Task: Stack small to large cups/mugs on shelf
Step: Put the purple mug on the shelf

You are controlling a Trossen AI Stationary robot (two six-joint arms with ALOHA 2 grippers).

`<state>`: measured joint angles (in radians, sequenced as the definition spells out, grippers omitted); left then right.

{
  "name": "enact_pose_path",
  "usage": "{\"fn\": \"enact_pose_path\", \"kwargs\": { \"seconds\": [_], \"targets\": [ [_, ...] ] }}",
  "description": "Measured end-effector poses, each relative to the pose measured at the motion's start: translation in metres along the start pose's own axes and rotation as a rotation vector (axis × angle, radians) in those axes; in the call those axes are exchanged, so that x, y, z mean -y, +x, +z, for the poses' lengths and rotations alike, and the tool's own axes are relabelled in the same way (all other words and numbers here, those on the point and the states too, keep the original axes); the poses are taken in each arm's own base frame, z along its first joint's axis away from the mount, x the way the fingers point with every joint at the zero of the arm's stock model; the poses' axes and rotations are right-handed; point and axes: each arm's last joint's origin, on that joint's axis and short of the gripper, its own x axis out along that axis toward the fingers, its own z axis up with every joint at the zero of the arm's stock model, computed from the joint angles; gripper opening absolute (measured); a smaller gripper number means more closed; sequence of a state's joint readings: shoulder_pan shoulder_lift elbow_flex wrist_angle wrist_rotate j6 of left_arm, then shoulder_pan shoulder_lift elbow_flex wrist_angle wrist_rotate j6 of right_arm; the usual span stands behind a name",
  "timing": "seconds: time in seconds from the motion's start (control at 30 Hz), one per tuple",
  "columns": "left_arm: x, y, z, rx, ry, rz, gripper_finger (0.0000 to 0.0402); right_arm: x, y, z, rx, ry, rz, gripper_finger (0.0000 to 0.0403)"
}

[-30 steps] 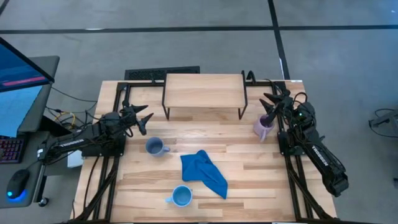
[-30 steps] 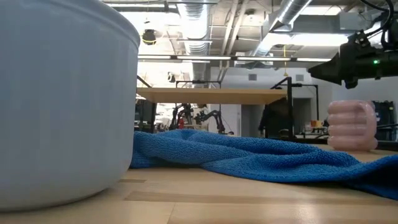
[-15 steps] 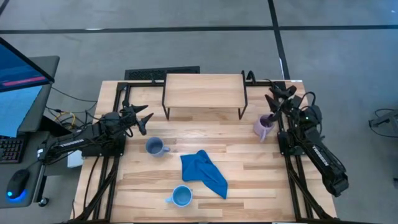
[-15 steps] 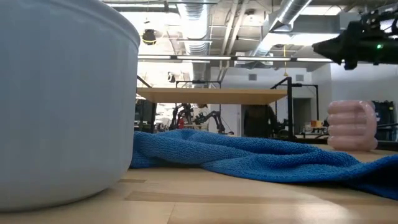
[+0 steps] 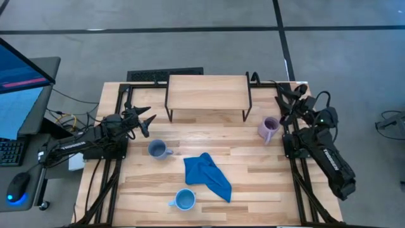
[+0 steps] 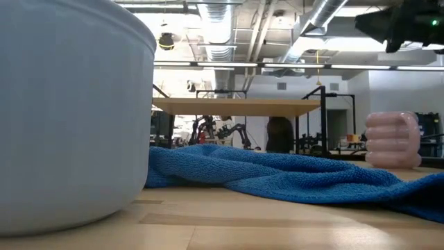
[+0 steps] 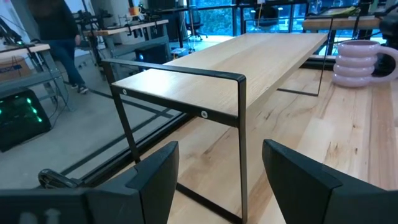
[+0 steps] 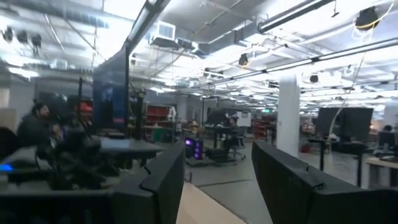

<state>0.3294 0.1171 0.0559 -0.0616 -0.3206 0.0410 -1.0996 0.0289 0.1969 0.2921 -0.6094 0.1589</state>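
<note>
The pale purple mug [image 5: 269, 129] stands upright on the tabletop just right of the shelf [image 5: 207, 92]; it also shows in the low view [image 6: 393, 140] and the left wrist view [image 7: 360, 59]. The grey-blue mug [image 5: 157, 150] stands left of centre. The light blue mug [image 5: 184, 200] stands near the front edge and fills the low view's left [image 6: 69, 111]. My right gripper [image 5: 286, 95] [image 6: 402, 21] is open and empty, raised above and beyond the purple mug. My left gripper [image 5: 147, 120] is open and empty, left of the shelf's left legs [image 7: 239, 137].
A crumpled blue cloth [image 5: 207, 176] lies between the light blue mug and the table's centre, and spreads across the low view [image 6: 277, 173]. The shelf top [image 7: 249, 62] is bare. A monitor and keyboard stand left of the table [image 5: 19, 95].
My right gripper has gone up and toward the table's far right corner, away from the purple mug, which stays standing where it was. My left arm has kept still.
</note>
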Motion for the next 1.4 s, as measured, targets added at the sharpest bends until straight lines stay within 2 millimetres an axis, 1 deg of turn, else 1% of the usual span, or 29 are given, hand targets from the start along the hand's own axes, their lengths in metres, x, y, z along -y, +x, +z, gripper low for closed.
{"fn": "enact_pose_path", "kwargs": {
  "seconds": [0.23, 0.37, 0.5, 0.67, 0.83, 0.97, 1.07, 1.13, 1.23, 1.4],
  "targets": [
    [0.000, 0.000, 0.000, 0.003, 0.030, 0.006, 0.0224, 0.002, 0.009, 0.019, -0.028, 0.042, 0.026, 0.0210],
    [0.000, 0.000, 0.001, 0.004, 0.040, 0.006, 0.0224, 0.005, 0.017, 0.033, -0.073, 0.001, 0.051, 0.0210],
    [0.000, 0.000, 0.001, 0.004, 0.040, 0.006, 0.0224, 0.010, 0.027, 0.043, -0.165, -0.028, 0.055, 0.0210],
    [0.000, 0.000, 0.001, 0.007, 0.030, 0.006, 0.0224, 0.018, 0.039, 0.047, -0.323, -0.042, 0.063, 0.0210],
    [0.000, 0.000, 0.001, 0.007, 0.025, 0.006, 0.0224, 0.024, 0.049, 0.054, -0.448, 0.042, 0.061, 0.0210],
    [0.000, 0.000, 0.001, 0.007, 0.047, 0.006, 0.0224, 0.027, 0.054, 0.053, -0.547, 0.095, 0.069, 0.0210],
    [0.000, 0.000, 0.002, 0.008, 0.052, 0.006, 0.0224, 0.026, 0.057, 0.052, -0.604, 0.083, 0.112, 0.0210],
    [0.000, 0.000, 0.002, 0.007, 0.051, 0.006, 0.0224, 0.024, 0.059, 0.054, -0.632, 0.077, 0.119, 0.0210],
    [0.000, 0.000, 0.000, -0.013, 0.057, 0.005, 0.0224, 0.020, 0.062, 0.059, -0.693, 0.047, 0.106, 0.0210],
    [0.000, -0.001, -0.001, -0.023, 0.059, 0.003, 0.0224, 0.015, 0.067, 0.061, -0.850, 0.014, 0.045, 0.0210]
  ]
}}
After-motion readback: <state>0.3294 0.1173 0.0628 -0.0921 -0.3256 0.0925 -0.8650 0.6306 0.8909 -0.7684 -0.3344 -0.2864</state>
